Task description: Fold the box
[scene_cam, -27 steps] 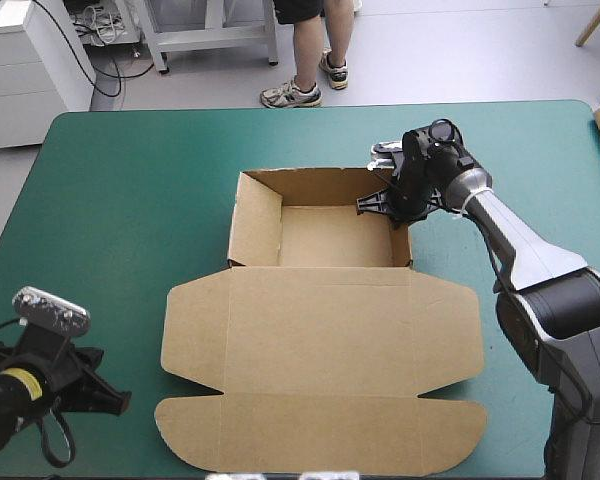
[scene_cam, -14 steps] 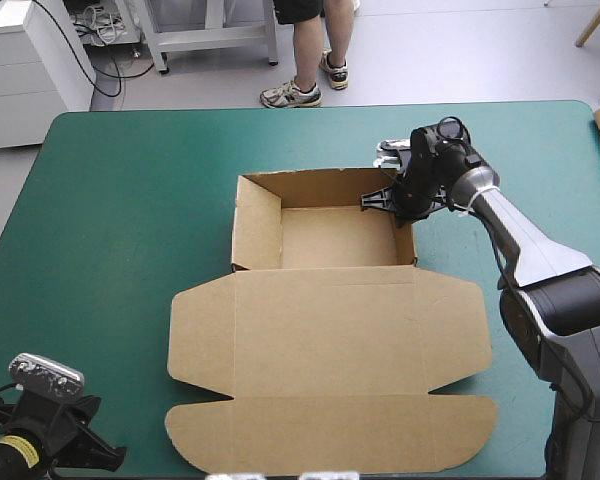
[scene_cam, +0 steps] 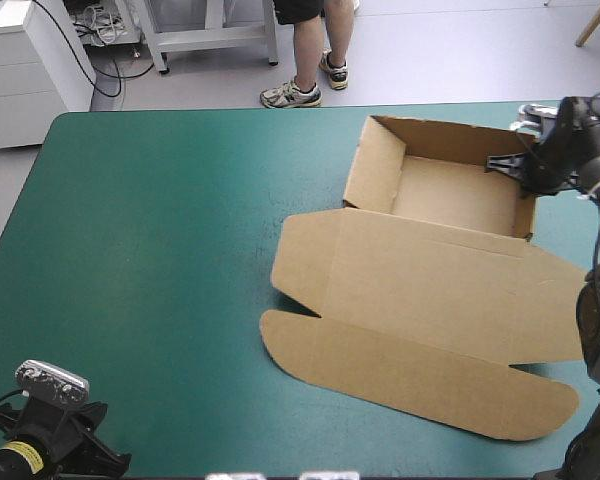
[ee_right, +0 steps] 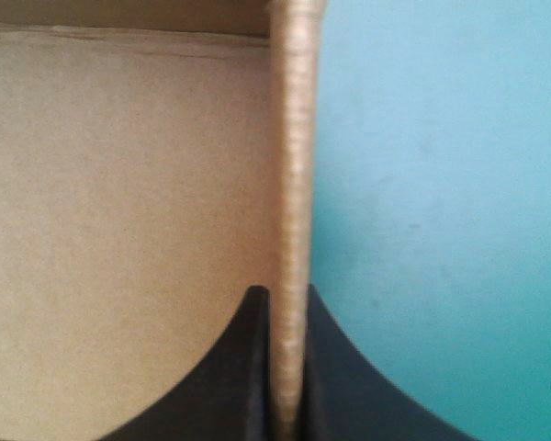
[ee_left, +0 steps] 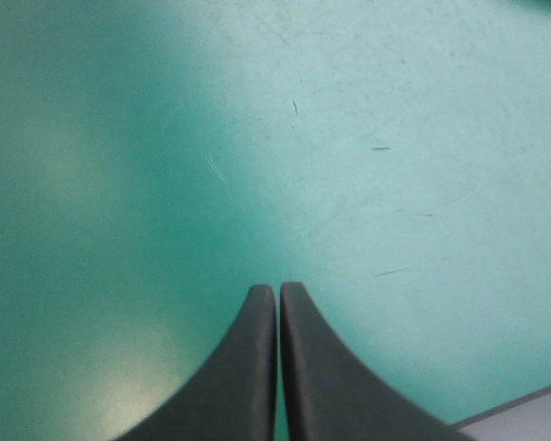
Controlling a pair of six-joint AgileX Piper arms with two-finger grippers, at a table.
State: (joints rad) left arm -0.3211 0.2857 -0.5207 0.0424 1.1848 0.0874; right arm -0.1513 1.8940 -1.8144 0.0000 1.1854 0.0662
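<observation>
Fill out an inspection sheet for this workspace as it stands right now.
Surface: teal-green table cover, with faint scratches showing under the left hand.
Job's things: brown cardboard box, an open tray with raised walls and its lid lying flat, set toward the table's far right corner.
Clutter: nothing seen.
Hands: left hand shut and empty, over bare cover near the table's near left corner; right hand shut on the tray's right wall.
Cables: black ones on the floor by the white cabinet and along both arms.
Surroundings: a person standing beyond the table's far edge, with a white cabinet and a metal stand on the floor.
</observation>
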